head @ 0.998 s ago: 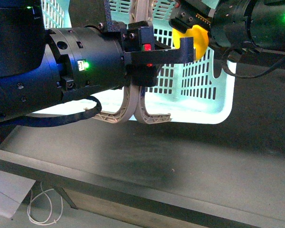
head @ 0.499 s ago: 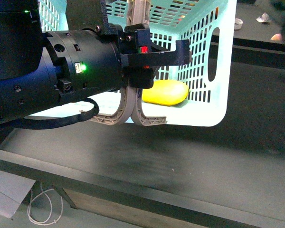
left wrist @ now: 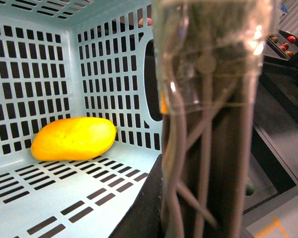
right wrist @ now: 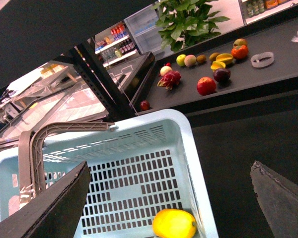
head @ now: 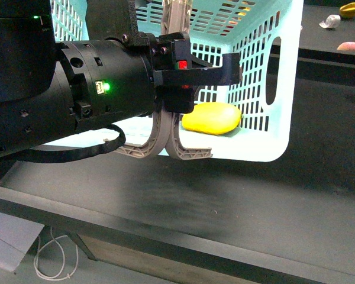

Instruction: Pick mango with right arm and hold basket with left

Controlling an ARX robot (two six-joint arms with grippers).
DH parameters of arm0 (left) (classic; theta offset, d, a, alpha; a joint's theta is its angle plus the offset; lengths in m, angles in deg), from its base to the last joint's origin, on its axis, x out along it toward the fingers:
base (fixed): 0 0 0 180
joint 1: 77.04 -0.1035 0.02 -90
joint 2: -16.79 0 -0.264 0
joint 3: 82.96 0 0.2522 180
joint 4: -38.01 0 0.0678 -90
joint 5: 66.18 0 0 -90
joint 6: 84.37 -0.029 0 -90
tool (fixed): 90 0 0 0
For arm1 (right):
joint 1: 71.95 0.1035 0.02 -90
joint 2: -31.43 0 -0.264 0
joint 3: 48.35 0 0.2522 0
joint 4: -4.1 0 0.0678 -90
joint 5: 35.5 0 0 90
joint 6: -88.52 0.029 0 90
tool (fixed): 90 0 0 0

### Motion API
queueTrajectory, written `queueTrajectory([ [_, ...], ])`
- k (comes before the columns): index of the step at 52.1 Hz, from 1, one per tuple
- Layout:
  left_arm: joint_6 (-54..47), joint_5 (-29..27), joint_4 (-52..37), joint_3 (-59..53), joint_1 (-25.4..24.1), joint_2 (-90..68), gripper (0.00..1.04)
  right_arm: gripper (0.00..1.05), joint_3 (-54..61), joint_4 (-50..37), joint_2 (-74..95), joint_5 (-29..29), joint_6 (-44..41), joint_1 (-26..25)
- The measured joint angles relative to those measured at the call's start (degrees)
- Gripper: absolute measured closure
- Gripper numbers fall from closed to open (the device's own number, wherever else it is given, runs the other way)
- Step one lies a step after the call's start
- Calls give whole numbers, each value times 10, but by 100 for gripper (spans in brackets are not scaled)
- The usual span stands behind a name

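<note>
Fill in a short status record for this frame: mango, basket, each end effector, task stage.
mango: smooth yellow oval mango lying on the basket floor, beside a slotted wall, ungripped
basket: light turquoise slotted plastic basket, tilted, held up by its grey-brown arched handles
left end effector: closed on the handles
right end effector: open, empty, clear of the basket
task stage: basket held by left; mango inside basket, not in right grip

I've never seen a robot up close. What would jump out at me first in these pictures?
The bright yellow mango lying on the floor of the pale turquoise basket. Next, the bulky black left arm with its green light, filling the left of the front view, its left gripper clamped on the basket's grey handles.
</note>
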Motion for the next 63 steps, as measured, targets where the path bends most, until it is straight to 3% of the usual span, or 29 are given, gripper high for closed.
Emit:
queueTrajectory([
  [22, 0, -1, 0, 0, 0, 0, 100, 8, 120, 235, -306, 76, -30, 3],
  [37, 0, 0, 0, 0, 0, 0, 100, 9, 124, 240, -327, 76, -37, 2],
  [40, 0, 0, 0, 0, 0, 0, 100, 16, 141, 194, -334, 65, -68, -5],
  [42, 0, 0, 0, 0, 0, 0, 100, 26, 160, 158, -347, 51, -135, -16],
  [48, 0, 0, 0, 0, 0, 0, 100, 43, 179, 154, -369, 35, -216, -34],
  [56, 0, -1, 0, 0, 0, 0, 100, 64, 198, 160, -393, 10, -252, -57],
  [59, 0, -1, 0, 0, 0, 0, 100, 74, 205, 168, -405, -39, -259, -92],
  [63, 0, 0, 0, 0, 0, 0, 100, 89, 211, 173, -420, -45, -263, -117],
])
